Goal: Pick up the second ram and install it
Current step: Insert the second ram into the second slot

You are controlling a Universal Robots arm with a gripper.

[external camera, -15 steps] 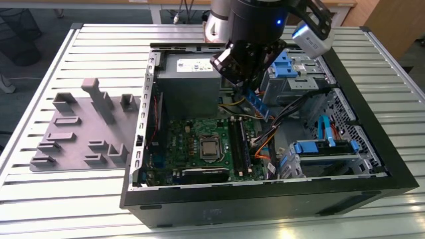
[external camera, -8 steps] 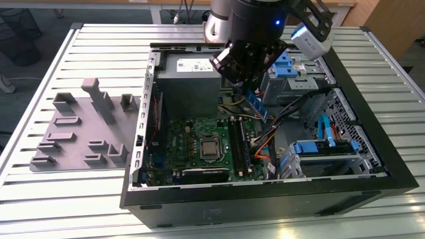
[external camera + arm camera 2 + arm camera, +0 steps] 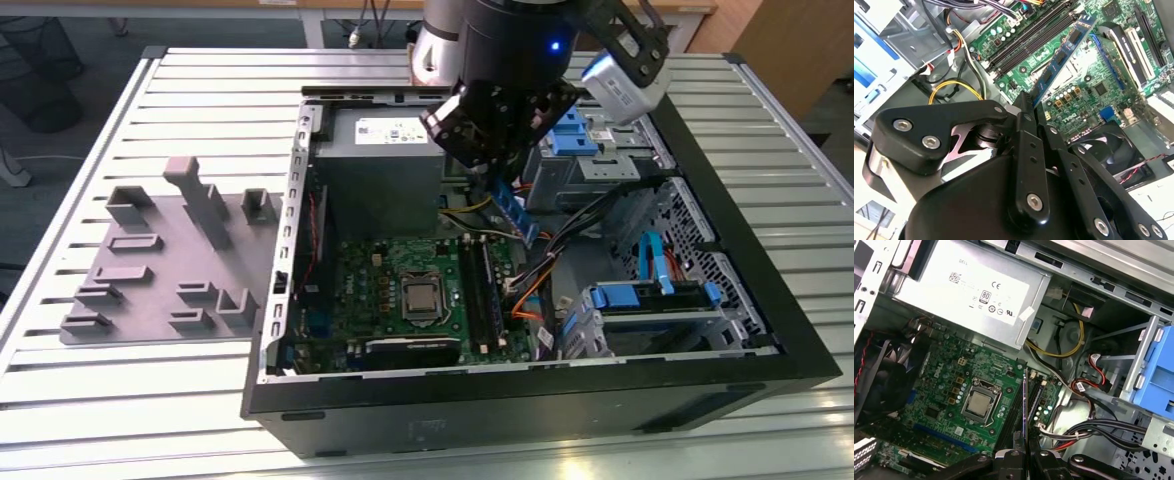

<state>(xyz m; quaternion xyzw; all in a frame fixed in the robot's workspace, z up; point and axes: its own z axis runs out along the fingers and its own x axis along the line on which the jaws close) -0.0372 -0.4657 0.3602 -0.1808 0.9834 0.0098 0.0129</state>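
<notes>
A: Exterior view first. What is on the desk (image 3: 200, 110)?

B: An open computer case (image 3: 747, 330) lies on its side on the slatted desk, toward the exterior view's right. A grey holder tray (image 3: 160, 260) sits beside it near the desk's other edge. The arm's pincer (image 3: 497, 160) hangs inside the case, above the green motherboard (image 3: 387, 290) and next to the grey power supply (image 3: 380, 165).

A: And the memory stick?

B: The memory stick (image 3: 514, 215) is in the pincer's grip, its blue-green board slanting down toward the black slots (image 3: 481, 290).

A: Second wrist view?

B: The pincer (image 3: 1026, 102) is clamped narrow on one end of the memory stick (image 3: 1064, 52). The stick reaches out over the motherboard (image 3: 1089, 85), lying roughly along the black slots (image 3: 1029, 37) but apart from them, not seated. A black fan (image 3: 1114, 150) lies nearby.

A: First wrist view?

B: The memory stick (image 3: 1025, 410) shows edge-on as a thin dark line between the fingers (image 3: 1009, 460), above the slots (image 3: 1015, 415). The processor socket (image 3: 979, 405) is beside them; the power supply (image 3: 969, 290) sits beyond.
</notes>
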